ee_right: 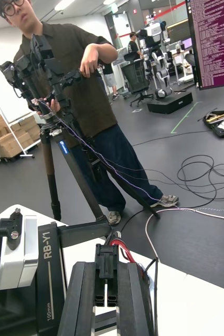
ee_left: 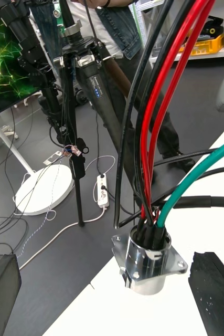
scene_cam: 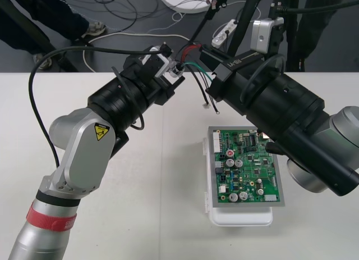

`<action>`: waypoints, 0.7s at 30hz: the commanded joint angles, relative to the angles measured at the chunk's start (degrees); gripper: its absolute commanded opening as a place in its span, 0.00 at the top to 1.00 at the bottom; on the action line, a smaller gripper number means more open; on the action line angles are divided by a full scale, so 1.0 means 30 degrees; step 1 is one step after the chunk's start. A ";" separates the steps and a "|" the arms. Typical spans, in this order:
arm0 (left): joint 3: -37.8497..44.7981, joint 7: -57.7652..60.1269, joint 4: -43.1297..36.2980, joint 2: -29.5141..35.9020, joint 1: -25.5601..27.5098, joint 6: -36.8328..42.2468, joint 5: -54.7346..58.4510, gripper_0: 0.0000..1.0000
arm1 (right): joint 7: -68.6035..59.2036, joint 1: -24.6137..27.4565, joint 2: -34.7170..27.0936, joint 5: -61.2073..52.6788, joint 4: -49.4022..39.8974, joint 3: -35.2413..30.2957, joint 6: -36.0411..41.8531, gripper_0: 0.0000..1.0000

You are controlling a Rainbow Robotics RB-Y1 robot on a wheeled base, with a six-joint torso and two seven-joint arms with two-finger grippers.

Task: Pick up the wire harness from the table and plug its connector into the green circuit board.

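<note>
The wire harness (scene_cam: 189, 62) hangs in the air over the table's far edge, between my two grippers. In the right wrist view my right gripper (ee_right: 106, 296) is shut on the small black plug (ee_right: 106, 261), with a red wire (ee_right: 124, 251) leading off it. From the right, my right gripper (scene_cam: 205, 56) reaches up and left. The round metal socket (ee_left: 148, 258) with its flange sits between the far-apart fingers of my left gripper (ee_left: 109, 286), which is open. Red, black and green wires (ee_left: 159, 121) rise from the socket. The green circuit board (scene_cam: 247, 170) lies on its white base (scene_cam: 241, 218), below the right arm.
My left arm (scene_cam: 84, 153) crosses the table's left half and the right arm (scene_cam: 303, 131) overhangs the board's far right corner. Loose thin wire ends (scene_cam: 207, 105) dangle above the table. Cables, a power strip (scene_cam: 223, 32) and a tripod stand on the floor beyond.
</note>
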 commanded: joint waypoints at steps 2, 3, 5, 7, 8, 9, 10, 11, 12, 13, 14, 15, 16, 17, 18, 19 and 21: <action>-0.0464 0.0653 -0.0756 0.0151 0.0113 0.1151 0.0421 0.06 | 0.0622 -0.0546 -0.0122 0.0228 -0.0239 -0.0147 0.0163 1.00; -0.0464 0.0653 -0.0756 0.0180 0.0171 0.1151 0.0421 0.06 | 0.0622 -0.0517 -0.0181 0.0169 -0.0239 -0.0235 0.0163 1.00; -0.0435 0.0682 -0.0756 0.0209 0.0201 0.1151 0.0480 0.06 | 0.0622 -0.0487 -0.0298 0.0081 -0.0239 -0.0352 0.0163 1.00; -0.0377 0.0682 -0.0756 0.0326 0.0288 0.1151 0.0626 0.06 | 0.0622 -0.0458 -0.0474 -0.0007 -0.0239 -0.0440 0.0133 1.00; -0.0318 0.0682 -0.0756 0.0473 0.0376 0.1151 0.0744 0.05 | 0.0622 -0.0399 -0.0591 -0.0095 -0.0239 -0.0587 0.0075 1.00; -0.0289 0.0682 -0.0786 0.0561 0.0406 0.1151 0.0890 0.05 | 0.0622 -0.0370 -0.0620 -0.0124 -0.0239 -0.0645 0.0045 1.00; -0.0171 0.0653 -0.0756 0.0737 0.0523 0.1151 0.1242 0.05 | 0.0622 -0.0282 -0.0738 -0.0212 -0.0239 -0.0792 -0.0042 1.00; -0.0142 0.0624 -0.0756 0.0942 0.0640 0.1151 0.1681 0.06 | 0.0622 -0.0194 -0.0826 -0.0300 -0.0239 -0.0938 -0.0160 1.00; -0.0084 0.0624 -0.0786 0.1205 0.0757 0.1151 0.2179 0.06 | 0.0622 -0.0106 -0.0943 -0.0388 -0.0239 -0.1085 -0.0306 1.00; -0.0084 0.0595 -0.0786 0.1352 0.0816 0.1151 0.2472 0.05 | 0.0622 -0.0077 -0.1031 -0.0505 -0.0239 -0.1173 -0.0394 1.00; -0.0054 0.0565 -0.0786 0.1645 0.0962 0.1151 0.2999 0.05 | 0.0622 0.0040 -0.1118 -0.0710 -0.0239 -0.1349 -0.0541 1.00; -0.0025 0.0565 -0.0786 0.1821 0.1050 0.1151 0.3292 0.06 | 0.0622 0.0069 -0.1177 -0.0768 -0.0239 -0.1466 -0.0599 1.00; -0.0025 0.0507 -0.0786 0.2201 0.1197 0.1151 0.3937 0.06 | 0.0593 0.0187 -0.1294 -0.0886 -0.0239 -0.1641 -0.0804 1.00; -0.0025 0.0477 -0.0786 0.2494 0.1343 0.1151 0.4406 0.05 | 0.0622 0.0304 -0.1441 -0.0974 -0.0239 -0.1788 -0.0951 1.00; -0.0054 0.0419 -0.0786 0.2817 0.1548 0.1151 0.4845 0.06 | 0.0622 0.0421 -0.1587 -0.1003 -0.0239 -0.1964 -0.1126 1.00; -0.0054 0.0389 -0.0815 0.2963 0.1636 0.1151 0.5050 0.06 | 0.0622 0.0479 -0.1704 -0.1061 -0.0239 -0.2052 -0.1214 1.00; -0.0054 0.0272 -0.1108 0.3666 0.2017 0.1151 0.5753 0.06 | 0.0593 0.0685 -0.2085 -0.1237 -0.0239 -0.2403 -0.1683 1.00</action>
